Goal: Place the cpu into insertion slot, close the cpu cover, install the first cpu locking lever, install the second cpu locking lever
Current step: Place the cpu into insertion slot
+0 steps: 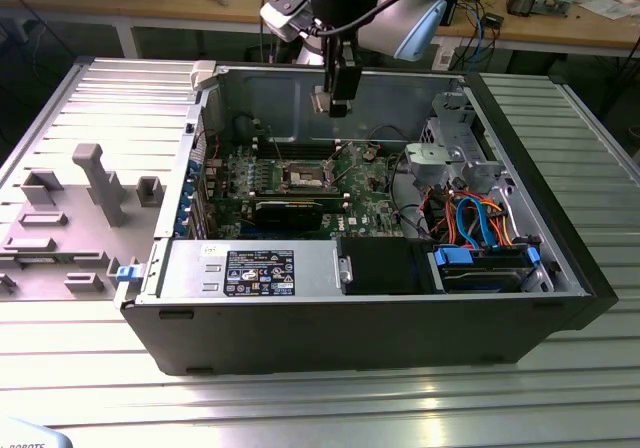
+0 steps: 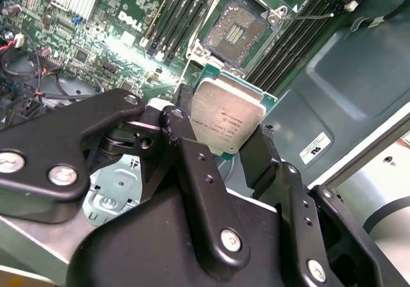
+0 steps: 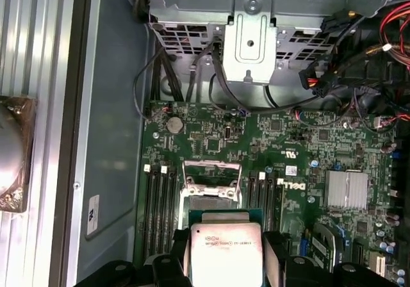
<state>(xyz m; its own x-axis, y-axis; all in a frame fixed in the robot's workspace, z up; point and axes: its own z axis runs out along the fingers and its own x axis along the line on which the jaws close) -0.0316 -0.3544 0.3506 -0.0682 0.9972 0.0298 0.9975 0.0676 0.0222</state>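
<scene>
My gripper (image 1: 333, 103) hangs inside the open computer case, above the green motherboard (image 1: 370, 193), shut on the cpu (image 1: 321, 101). In both wrist views the cpu (image 2: 227, 120) (image 3: 224, 252) is a flat square chip with a dull silvery top, clamped by its edges between the black fingers (image 2: 182, 130) (image 3: 274, 252). The insertion slot (image 1: 305, 175) (image 2: 236, 34) lies below the chip, its dark centre bare inside a silvery rim. The chip covers part of the slot (image 3: 211, 188) in the first wrist view. I cannot tell the cpu cover apart from that rim.
Long black memory slots (image 3: 160, 204) flank the socket on both sides. A black graphics card (image 1: 290, 213) lies near it. A metal drive cage (image 1: 455, 153) and orange and blue cables (image 1: 480, 218) fill the exterior view's right. A grey fixture plate (image 1: 70, 218) sits outside the case.
</scene>
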